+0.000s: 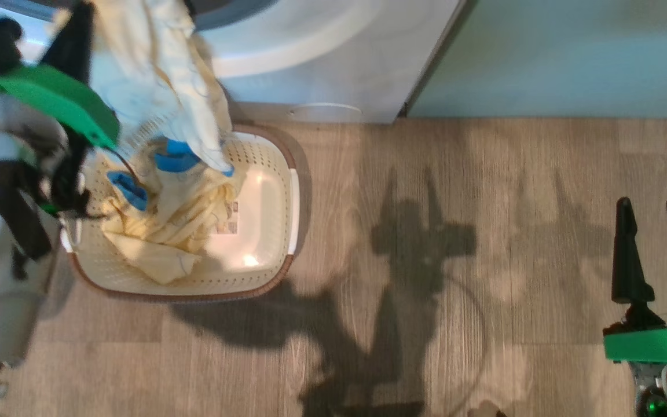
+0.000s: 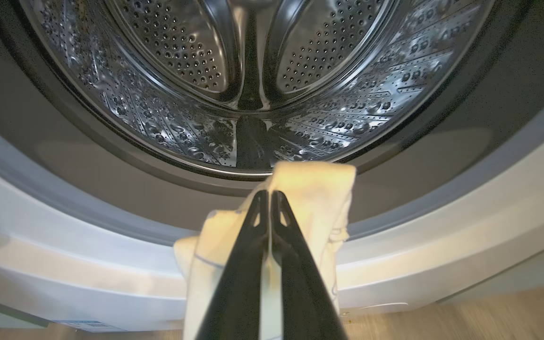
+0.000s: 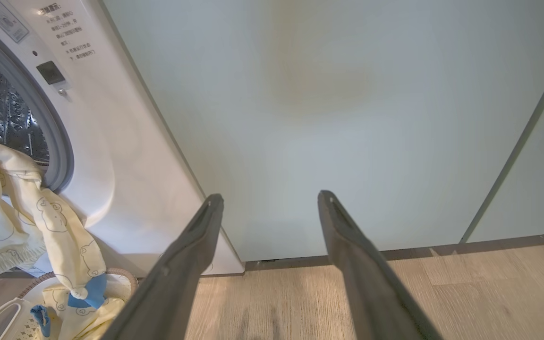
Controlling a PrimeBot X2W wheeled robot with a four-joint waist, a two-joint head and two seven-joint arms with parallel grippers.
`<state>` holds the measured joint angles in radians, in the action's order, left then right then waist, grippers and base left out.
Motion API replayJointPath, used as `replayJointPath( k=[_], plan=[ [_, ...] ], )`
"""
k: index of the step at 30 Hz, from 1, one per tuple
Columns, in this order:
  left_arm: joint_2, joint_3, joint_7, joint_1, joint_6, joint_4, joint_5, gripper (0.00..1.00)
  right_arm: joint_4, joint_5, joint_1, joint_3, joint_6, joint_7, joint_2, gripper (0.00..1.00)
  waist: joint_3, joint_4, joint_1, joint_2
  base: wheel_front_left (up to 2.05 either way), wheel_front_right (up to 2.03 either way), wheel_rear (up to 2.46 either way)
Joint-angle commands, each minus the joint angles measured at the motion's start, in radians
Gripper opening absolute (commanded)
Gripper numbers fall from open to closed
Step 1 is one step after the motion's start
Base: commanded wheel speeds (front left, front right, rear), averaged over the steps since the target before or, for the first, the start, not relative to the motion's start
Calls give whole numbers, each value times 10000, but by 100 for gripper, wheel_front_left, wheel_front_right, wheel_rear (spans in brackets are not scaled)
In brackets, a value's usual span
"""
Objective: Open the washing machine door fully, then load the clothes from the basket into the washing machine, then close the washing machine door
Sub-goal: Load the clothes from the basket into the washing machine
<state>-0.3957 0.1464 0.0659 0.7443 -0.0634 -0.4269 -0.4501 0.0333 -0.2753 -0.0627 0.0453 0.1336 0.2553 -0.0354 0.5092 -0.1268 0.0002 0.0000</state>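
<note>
Left arm: left gripper [image 2: 268,194] clenched on a pale yellow garment [image 2: 317,189], centre frame, before the steel drum [image 2: 196,56] of the washing machine [image 2: 64,264] | Load: other clothes [image 1: 177,214] heaped in the basket [image 1: 278,174], left of frame; the held garment's tail hangs over it | Right arm: right gripper [image 1: 649,204] released, lower right, above the wood floor [image 1: 542,174]
</note>
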Motion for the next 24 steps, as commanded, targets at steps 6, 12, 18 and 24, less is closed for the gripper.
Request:
replayJointPath(
  k=[6, 12, 18, 24],
  plan=[
    [-1323, -369, -1227, 1892, -331, -187, -274, 0, 350, -345, -347, -373, -29, 65, -148, 100, 792, -425, -2, 0, 0, 0, 0],
    [-1978, -255, -2272, 3125, -485, -379, -423, 0, 386, -629, -552, -592, -29, 65, -148, 100, 1253, -777, -2, 0, 0, 0, 0],
    [-2798, -94, -3259, 4424, -574, -595, -419, 0, 349, -997, -661, -836, -29, 65, -148, 100, 1776, -1277, -2, 0, 0, 0, 0],
    [-3376, 25, -3686, 5501, -607, -882, -305, 0, 373, -1310, -767, -1112, -29, 65, -148, 100, 2272, -1777, -2, 0, 0, 0, 0]
  ],
)
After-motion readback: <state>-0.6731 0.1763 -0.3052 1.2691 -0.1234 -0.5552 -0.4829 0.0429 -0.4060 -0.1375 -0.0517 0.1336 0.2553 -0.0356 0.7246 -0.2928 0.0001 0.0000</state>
